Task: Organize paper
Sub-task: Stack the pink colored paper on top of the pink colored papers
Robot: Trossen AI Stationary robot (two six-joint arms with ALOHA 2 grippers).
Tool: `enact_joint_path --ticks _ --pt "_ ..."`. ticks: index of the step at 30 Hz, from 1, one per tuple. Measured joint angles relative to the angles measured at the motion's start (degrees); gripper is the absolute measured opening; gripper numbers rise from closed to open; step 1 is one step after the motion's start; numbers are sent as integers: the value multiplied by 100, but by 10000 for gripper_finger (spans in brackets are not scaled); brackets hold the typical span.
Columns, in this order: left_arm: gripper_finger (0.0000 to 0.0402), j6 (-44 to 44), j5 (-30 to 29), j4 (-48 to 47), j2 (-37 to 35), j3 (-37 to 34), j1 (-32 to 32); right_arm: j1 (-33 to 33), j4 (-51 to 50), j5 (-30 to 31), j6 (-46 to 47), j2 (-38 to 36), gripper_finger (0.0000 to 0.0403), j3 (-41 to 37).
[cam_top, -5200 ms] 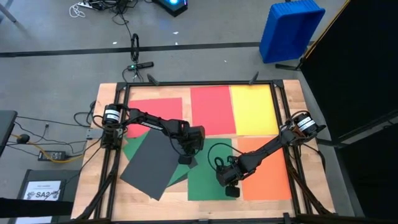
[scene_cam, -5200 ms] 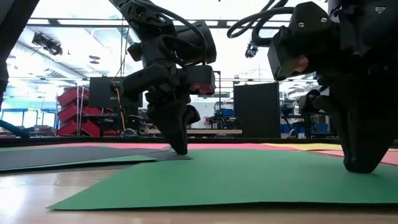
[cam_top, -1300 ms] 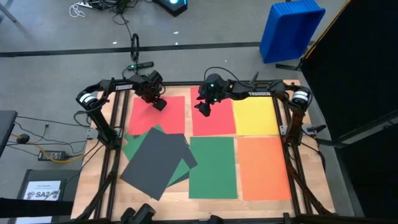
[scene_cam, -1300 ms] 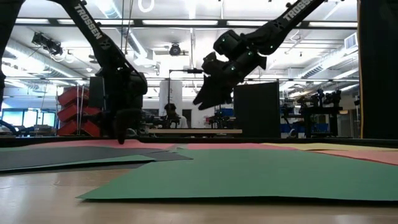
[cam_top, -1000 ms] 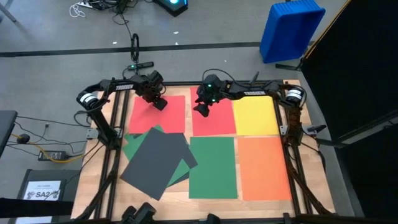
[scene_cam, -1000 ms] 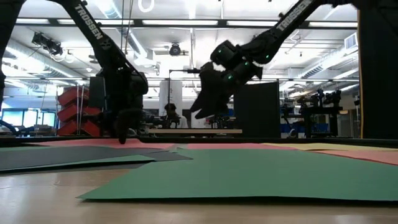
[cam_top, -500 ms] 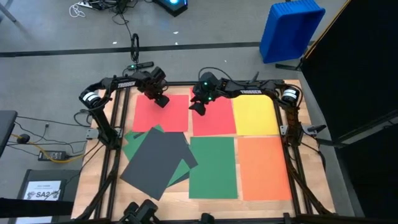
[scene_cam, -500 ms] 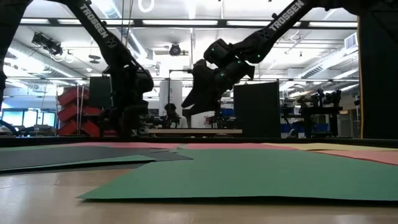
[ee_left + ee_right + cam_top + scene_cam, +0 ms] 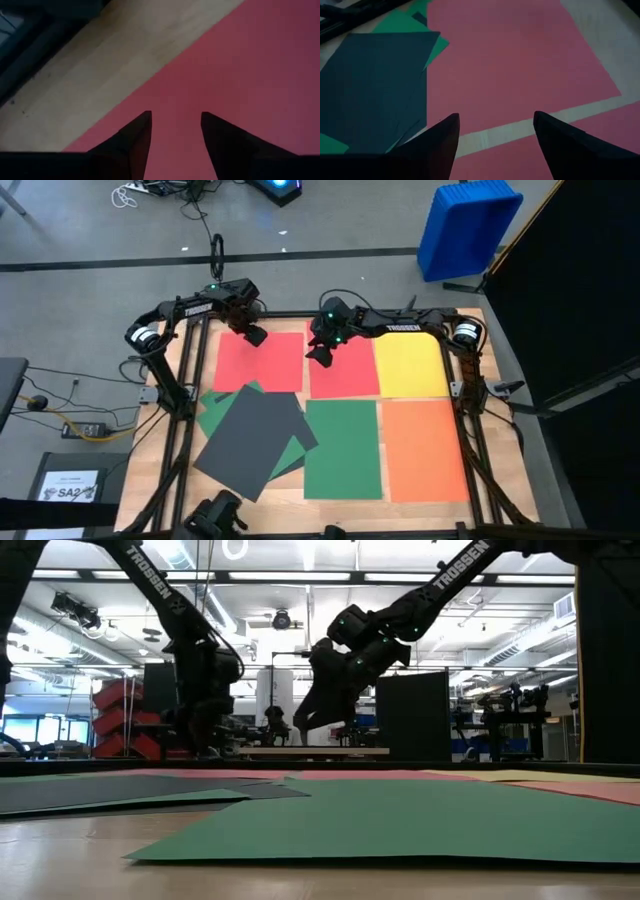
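Wooden table (image 9: 142, 480) is carrying the paper (image 9: 342, 448): red, yellow, orange and green sheets are lying flat in a grid, a dark sheet (image 9: 245, 442) is lying askew over green at the near left. Both arms are hovering at the far edge, the left gripper (image 9: 255, 337) and right gripper (image 9: 320, 355) both parted and empty above red sheets.

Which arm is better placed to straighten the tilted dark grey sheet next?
Probably the left. The dark grey sheet lies tilted on the table's left half, over a green sheet. The left gripper, open, hovers at the left red sheet just behind it; the right gripper is farther right.
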Motion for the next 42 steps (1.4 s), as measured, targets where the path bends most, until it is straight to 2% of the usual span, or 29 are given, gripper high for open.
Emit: enact_joint_path --ticks 4,9,13,16,19,23,28,35,38,42 --pt "159 -67 65 -641 -5 -30 277 48 -74 0 -99 0 233 0" --pt "159 -272 136 -1506 -318 -101 215 118 -134 -140 -296 0 239 0" --pt "159 -828 452 -1125 -1320 -742 -63 122 -135 -605 -312 -23 239 -2" --pt "159 -1668 513 -911 -2282 -1431 -332 125 -171 -700 -335 -91 233 -4" --pt "159 -2487 469 -614 -3105 -2034 -555 122 -69 -754 -376 -109 228 -4" --pt "158 -3257 70 -688 -3675 -2580 -611 148 -18 -761 -380 -109 225 -4" --pt "158 -3628 -313 -681 -3686 -2862 -608 312 -205 -728 -404 -109 234 -4" --pt "158 -3602 -739 -554 -3197 -2864 -511 742 -190 134 -548 7 244 -12" --pt "158 -3356 -578 -519 -2889 -2864 -365 881 -163 430 -586 4 238 -7" --pt "158 -3045 -343 -235 -2592 -2864 -134 900 -79 457 -322 4 227 -7"
